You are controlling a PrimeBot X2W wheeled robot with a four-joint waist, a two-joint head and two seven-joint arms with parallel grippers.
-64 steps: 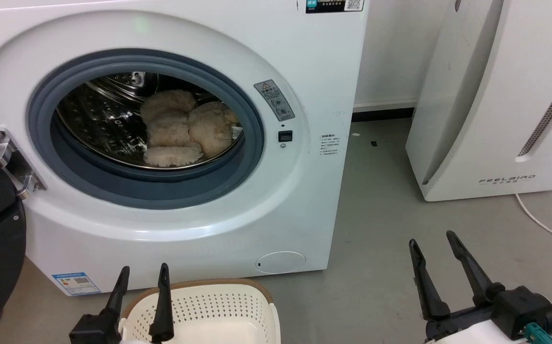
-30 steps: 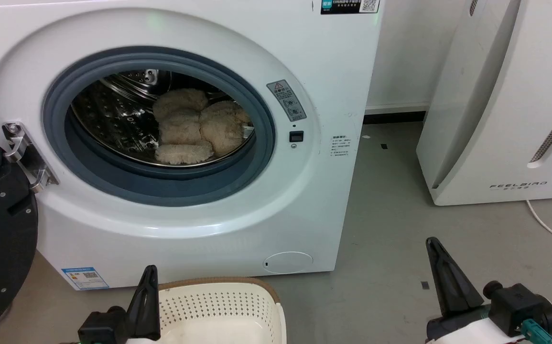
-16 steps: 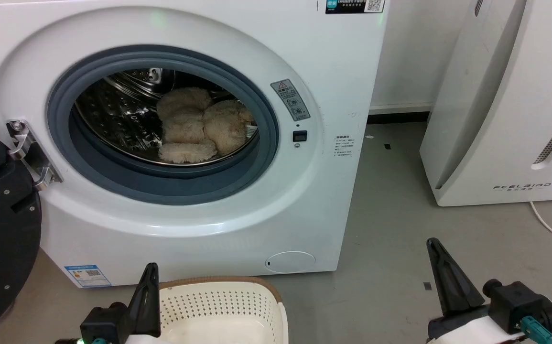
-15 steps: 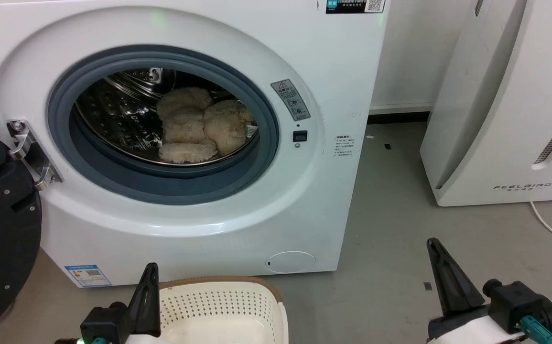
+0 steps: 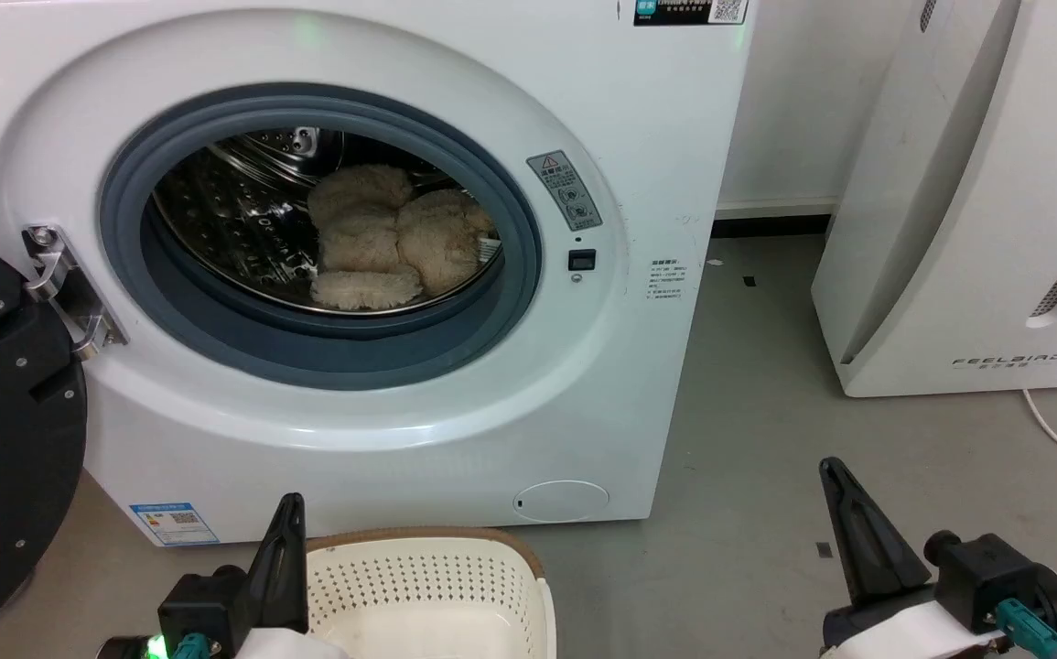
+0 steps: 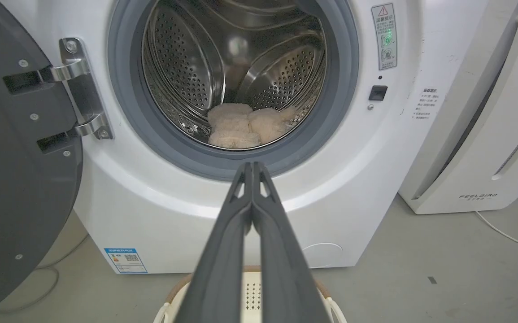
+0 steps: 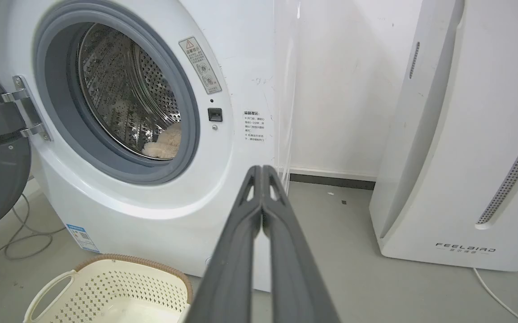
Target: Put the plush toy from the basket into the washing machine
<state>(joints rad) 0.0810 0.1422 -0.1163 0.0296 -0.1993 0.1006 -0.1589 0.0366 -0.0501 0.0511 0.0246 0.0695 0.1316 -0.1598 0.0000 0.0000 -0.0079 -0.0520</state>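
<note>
While the head camera has drifted, so that the whole scene sits a little further right than two seconds ago, I see nothing in the room itself displaced. What has changed is my grippers. The left gripper (image 5: 291,505) had its fingers spread two seconds ago; now they are pressed together. My left wrist view shows them meeting at the tips (image 6: 252,165) with nothing between. The right gripper (image 5: 832,471) has done the same, and its fingers join along their length in its own wrist view (image 7: 262,168).

The plush toy (image 5: 391,243) lies where it lay before, on the bottom of the steel drum (image 5: 235,210) of the washing machine (image 5: 400,439), ahead of and above the left fingertips. The basket (image 5: 418,586) stands just beside the left gripper, on its right. The black-framed door (image 5: 6,412) hangs open to its left. Ahead of the right gripper and to its right stands the white FEELBIRD appliance (image 5: 967,229), well apart.
</note>
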